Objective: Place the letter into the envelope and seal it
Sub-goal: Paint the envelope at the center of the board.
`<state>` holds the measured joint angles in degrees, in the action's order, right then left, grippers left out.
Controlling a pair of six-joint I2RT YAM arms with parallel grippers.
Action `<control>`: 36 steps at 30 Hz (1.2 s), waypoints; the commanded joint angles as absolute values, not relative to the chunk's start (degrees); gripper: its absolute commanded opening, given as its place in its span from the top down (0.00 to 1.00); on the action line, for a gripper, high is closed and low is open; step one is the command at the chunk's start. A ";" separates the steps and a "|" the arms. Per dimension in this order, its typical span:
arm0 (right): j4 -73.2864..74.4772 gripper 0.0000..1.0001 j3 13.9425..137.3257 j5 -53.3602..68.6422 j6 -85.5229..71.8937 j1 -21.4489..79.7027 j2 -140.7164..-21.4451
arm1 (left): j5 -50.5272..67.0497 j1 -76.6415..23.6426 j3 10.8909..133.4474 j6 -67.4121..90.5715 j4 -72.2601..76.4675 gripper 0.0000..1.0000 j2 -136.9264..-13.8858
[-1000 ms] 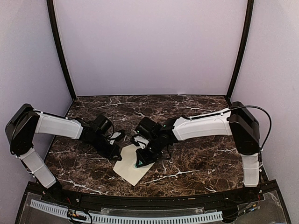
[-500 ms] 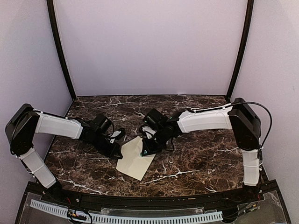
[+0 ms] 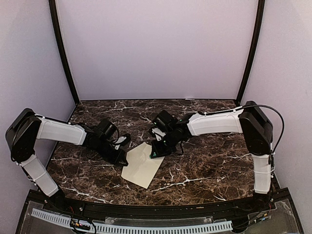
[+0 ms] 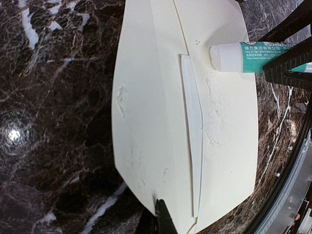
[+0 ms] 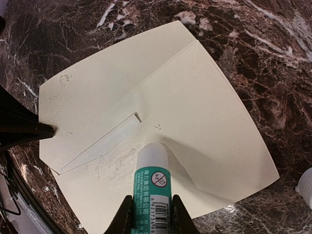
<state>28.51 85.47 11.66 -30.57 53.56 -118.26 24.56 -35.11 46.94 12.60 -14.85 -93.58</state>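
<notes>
Low centre on the table (image 3: 209, 168), the envelope (image 3: 141, 168) lies flat, letter (image 4: 193, 126) edge peeking out. Your left hand (image 3: 122, 157), closed, pins its edge; your right hand (image 3: 156, 152) clamps a glue stick (image 5: 153, 178) against it. Hard strokes could drag the envelope free.

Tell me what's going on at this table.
The right gripper holds a green-and-white glue stick, its white tip pressed on the cream envelope lying on the marble table. The left gripper is shut, its tip on the envelope's edge, apparently holding it in place. A whiter strip, probably the letter, shows at the envelope's middle.
</notes>
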 commanded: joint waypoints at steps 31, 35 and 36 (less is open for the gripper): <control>33.75 0.87 89.02 14.63 -27.43 61.94 -121.69 | 24.41 -35.33 47.55 11.46 -18.08 1.00 -93.89; 32.77 0.88 87.71 13.04 -29.27 60.23 -121.29 | 24.64 -35.26 47.50 11.39 -18.05 1.00 -93.96; 32.41 0.88 87.31 12.72 -29.62 59.74 -121.06 | 24.68 -35.31 47.53 11.37 -17.98 1.00 -93.96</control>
